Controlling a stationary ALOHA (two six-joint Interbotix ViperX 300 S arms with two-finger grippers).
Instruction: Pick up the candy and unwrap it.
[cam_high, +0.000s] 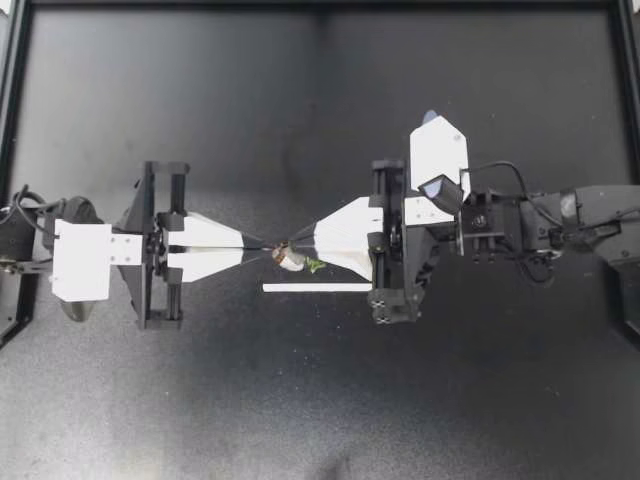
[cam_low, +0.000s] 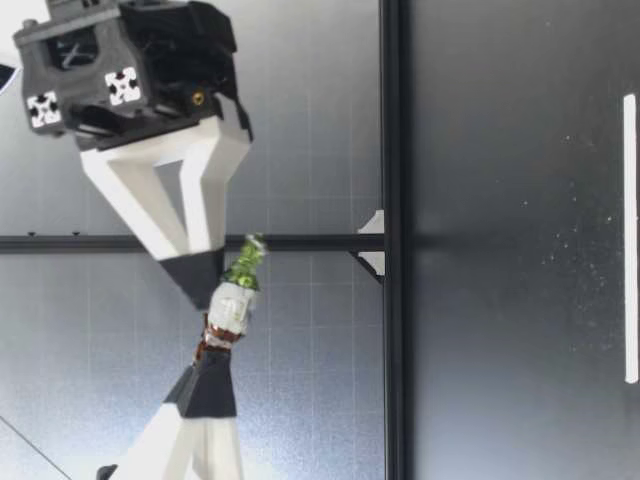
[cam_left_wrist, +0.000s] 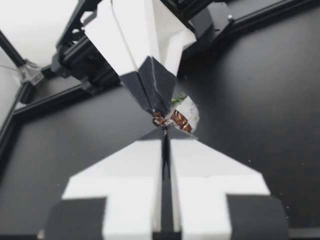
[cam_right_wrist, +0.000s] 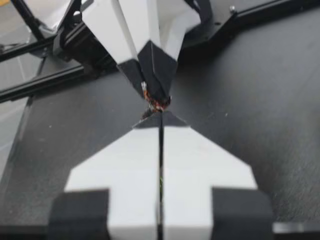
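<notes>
We hold the candy (cam_high: 292, 259) aloft over the table (cam_high: 320, 400) centre. Our left gripper (cam_high: 266, 247) clamps its 9 o'clock end, our right gripper (cam_high: 300, 246) the same end. Pulling too hard could tear the wrapper or slip an end free, dropping the candy.
</notes>
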